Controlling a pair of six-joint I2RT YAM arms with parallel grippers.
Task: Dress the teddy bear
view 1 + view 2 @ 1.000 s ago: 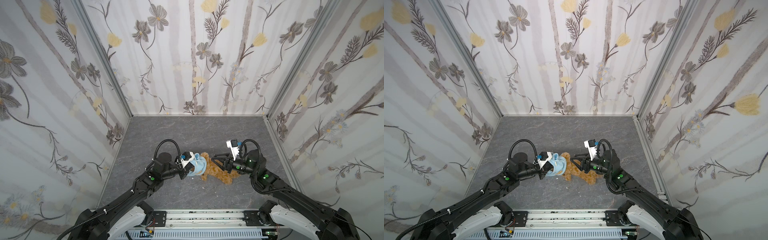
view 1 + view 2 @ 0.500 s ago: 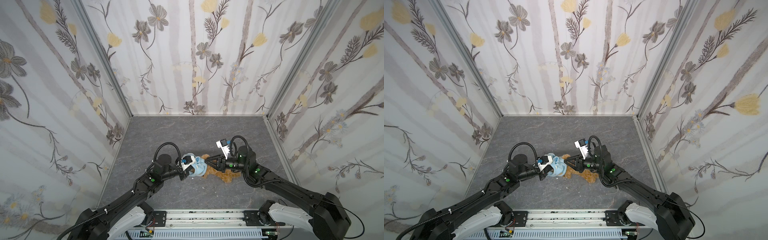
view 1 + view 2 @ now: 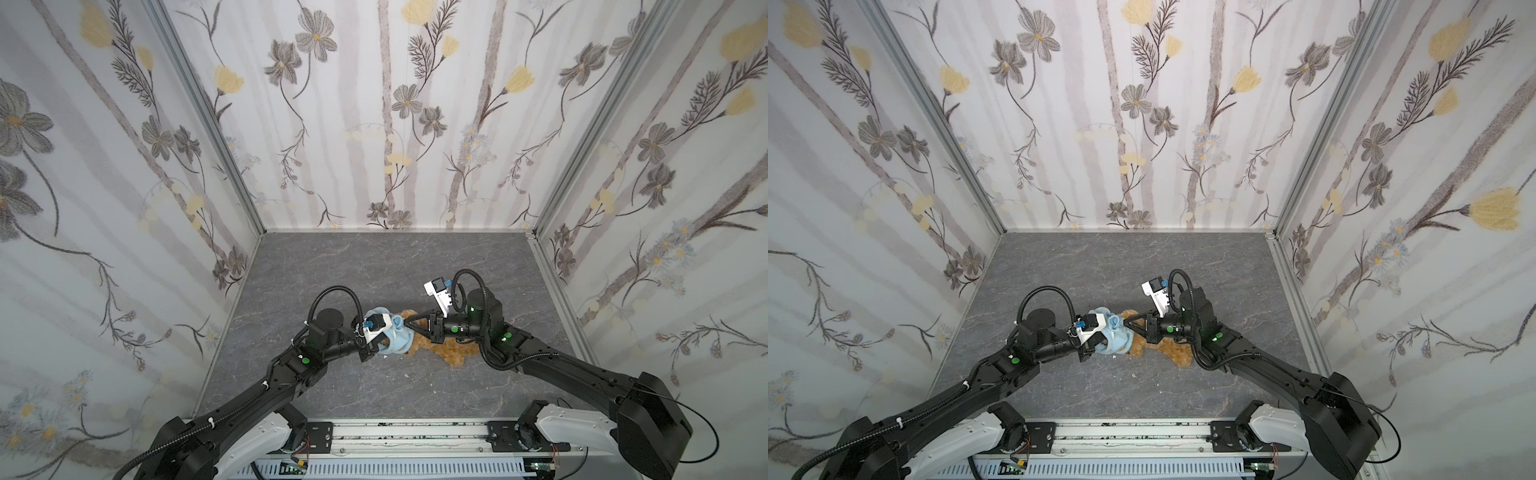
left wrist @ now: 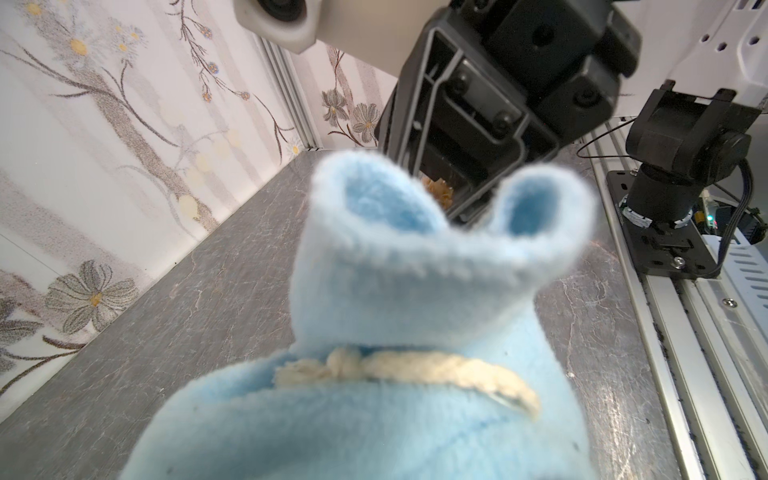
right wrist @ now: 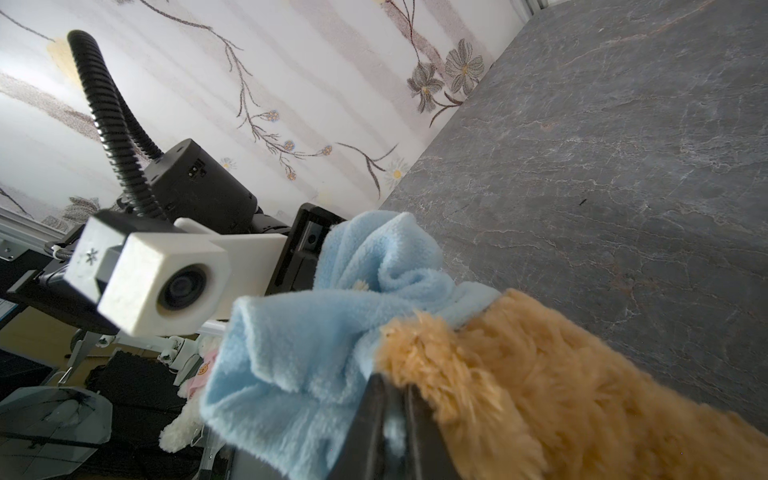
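Observation:
The teddy bear [image 3: 451,353] [image 3: 1177,353] lies on the grey floor, golden-brown and curly, with its head end under the light-blue hooded top [image 3: 397,338] [image 3: 1115,338]. My left gripper [image 3: 376,348] comes in from the left and is shut on that top. The cloth [image 4: 415,324] and its cream cord [image 4: 415,370] fill the left wrist view and hide those fingers. My right gripper [image 3: 409,326] [image 5: 392,399] reaches in from the right. It is shut on the blue top's [image 5: 307,332] edge, right beside the bear's fur [image 5: 519,395].
Flowered walls [image 3: 386,124] close the floor on three sides. A metal rail [image 3: 395,436] with both arm bases runs along the front. A small white speck [image 3: 406,375] lies in front of the bear. The floor [image 3: 374,266] stretches behind the bear.
My right gripper has moved left over the bear to the blue top and closed on its edge. The left gripper has kept its hold, barely moving.

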